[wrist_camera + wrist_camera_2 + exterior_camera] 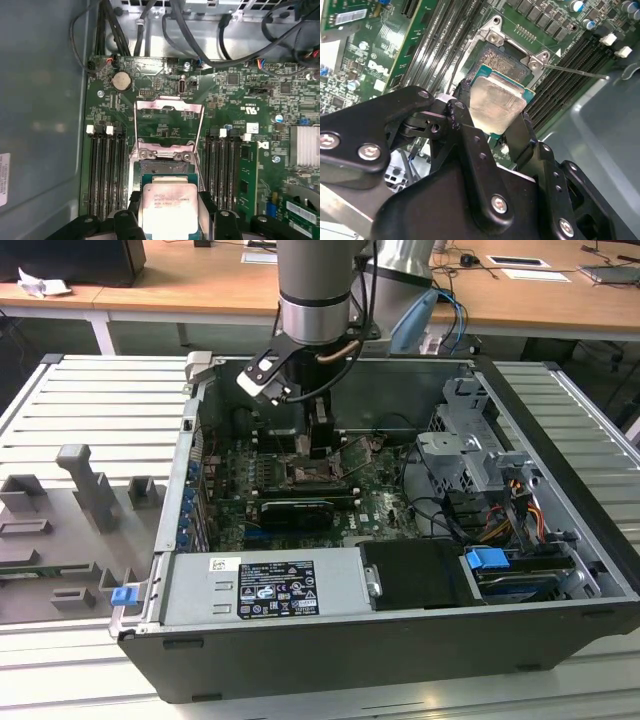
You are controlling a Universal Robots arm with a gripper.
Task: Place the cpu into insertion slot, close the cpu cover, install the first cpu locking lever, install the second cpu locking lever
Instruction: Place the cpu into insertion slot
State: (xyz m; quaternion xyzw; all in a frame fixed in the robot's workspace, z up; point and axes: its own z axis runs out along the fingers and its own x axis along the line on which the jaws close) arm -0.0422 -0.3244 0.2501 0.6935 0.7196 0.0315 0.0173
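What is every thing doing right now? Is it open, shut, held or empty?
cpu, gripped by the tool, over the slot, not in yet.
tool, shut on the cpu.
slot, uncovered, nothing seated in it.
cover, flipped up, open.
case, side open, insides showing.

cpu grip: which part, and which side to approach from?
Probably best to take the cpu by two opposite side edges, coming straight down over its metal face. It is a thin flat square lying face up, so only the edges give purchase, and that leaves the underside free for the socket. Both wrist views show the jaws clamped on it that way.
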